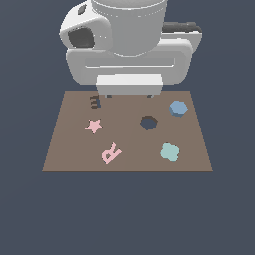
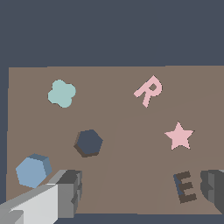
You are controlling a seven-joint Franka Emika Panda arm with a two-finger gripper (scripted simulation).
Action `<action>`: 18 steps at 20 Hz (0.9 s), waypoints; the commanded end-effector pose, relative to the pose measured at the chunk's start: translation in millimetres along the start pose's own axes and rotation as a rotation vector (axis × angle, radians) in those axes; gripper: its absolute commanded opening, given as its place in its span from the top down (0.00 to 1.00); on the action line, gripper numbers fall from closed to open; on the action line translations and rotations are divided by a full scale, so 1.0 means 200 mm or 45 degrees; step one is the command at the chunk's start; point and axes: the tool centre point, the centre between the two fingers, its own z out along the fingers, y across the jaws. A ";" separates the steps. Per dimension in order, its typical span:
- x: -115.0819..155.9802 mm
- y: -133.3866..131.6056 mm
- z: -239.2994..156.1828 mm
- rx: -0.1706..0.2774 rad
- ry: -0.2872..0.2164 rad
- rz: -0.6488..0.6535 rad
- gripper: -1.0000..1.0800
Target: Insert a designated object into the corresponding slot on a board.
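Observation:
The light-blue hexagonal block [image 1: 178, 108] lies flat on the brown board [image 1: 74, 159], beyond and to the exterior view's right of the dark hexagonal slot [image 1: 148, 122]. The block [image 2: 33, 170], slot [image 2: 89, 142] and board [image 2: 118, 118] also show in the wrist view. My gripper [image 1: 128, 94] hovers above the board's far edge, open wide and empty. In the wrist view the gripper [image 2: 142, 190] has one finger [image 2: 70, 188] beside the block, apart from it. The arm's body hides the middle of the board's far edge.
On the board are a pink star [image 1: 93, 125], a pink letter R [image 1: 110, 153], a teal rounded flower-like piece [image 1: 170, 152] and a small dark letter-shaped mark [image 1: 94, 102] near the far left corner. Dark floor surrounds the board.

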 end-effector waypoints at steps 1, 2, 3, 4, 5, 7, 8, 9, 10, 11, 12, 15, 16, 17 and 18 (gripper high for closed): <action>0.00 0.00 0.00 0.000 0.000 0.000 0.04; 0.00 0.00 0.00 0.000 0.000 -0.001 0.04; 0.00 -0.01 0.01 0.000 0.000 -0.004 0.04; 0.00 -0.02 0.01 0.000 -0.001 -0.008 0.04; -0.01 -0.03 0.02 0.000 -0.001 -0.014 0.04; -0.02 -0.08 0.06 0.000 -0.003 -0.032 0.04; -0.03 -0.11 0.08 0.000 -0.004 -0.043 0.04; -0.04 -0.14 0.10 0.000 -0.005 -0.056 0.04; -0.05 -0.18 0.13 -0.001 -0.006 -0.071 0.04; -0.06 -0.22 0.16 -0.001 -0.008 -0.088 0.04; -0.08 -0.26 0.19 -0.001 -0.009 -0.107 0.04; -0.14 -0.43 0.31 -0.001 -0.015 -0.175 0.04; -0.16 -0.49 0.36 -0.002 -0.018 -0.199 0.04; -0.18 -0.54 0.40 -0.002 -0.020 -0.222 0.04; -0.20 -0.59 0.44 -0.003 -0.022 -0.243 0.04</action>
